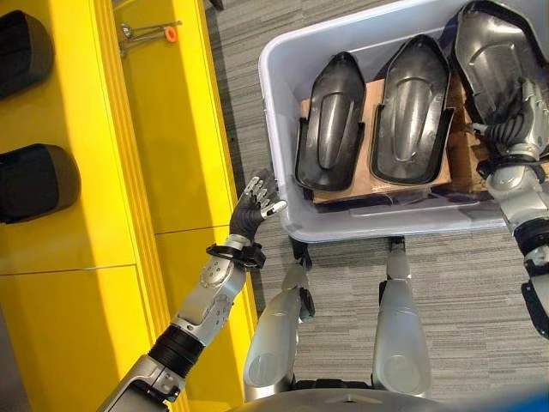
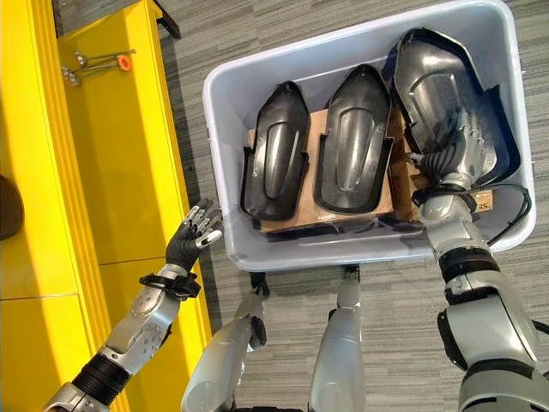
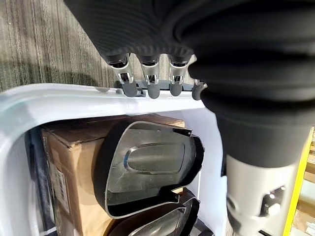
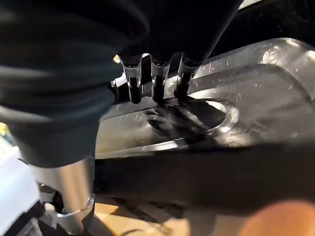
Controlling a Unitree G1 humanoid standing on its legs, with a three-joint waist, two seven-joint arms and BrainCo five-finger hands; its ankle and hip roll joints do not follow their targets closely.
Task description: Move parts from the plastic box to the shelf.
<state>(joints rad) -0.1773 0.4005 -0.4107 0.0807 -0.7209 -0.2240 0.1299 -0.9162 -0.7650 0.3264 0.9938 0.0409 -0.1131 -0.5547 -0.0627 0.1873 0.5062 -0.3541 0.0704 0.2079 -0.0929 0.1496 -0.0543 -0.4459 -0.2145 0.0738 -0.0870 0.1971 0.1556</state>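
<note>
Step in hand: reaching for a pickup, judged from the right hand (image 2: 453, 148) lying over the rightmost part (image 2: 433, 73); no part lifted clear yet.
Plastic box (image 2: 225, 112): pale grey, on the floor to the right of the yellow shelf (image 2: 111, 163).
Parts in box: three dark glossy shells side by side; left part (image 2: 274, 146) and middle part (image 2: 353, 137) resting on a cardboard box (image 2: 317, 210), rightmost part propped against the right end.
Right hand: inside the box, fingers straight and relaxed, tips at or just above the silvery inner face of the rightmost part; no curl round its edge seen in the right wrist view.
Left hand (image 1: 256, 204): beside the near left corner of the box, outside the wall, fingers loosely extended, holding nothing.
Shelf: two dark items at the left edge, small metal hooks at the far end.
Next move calls for: closing fingers and thumb on the rim of the rightmost part, lifting it clear of the box wall, then swinging left across to the shelf.
</note>
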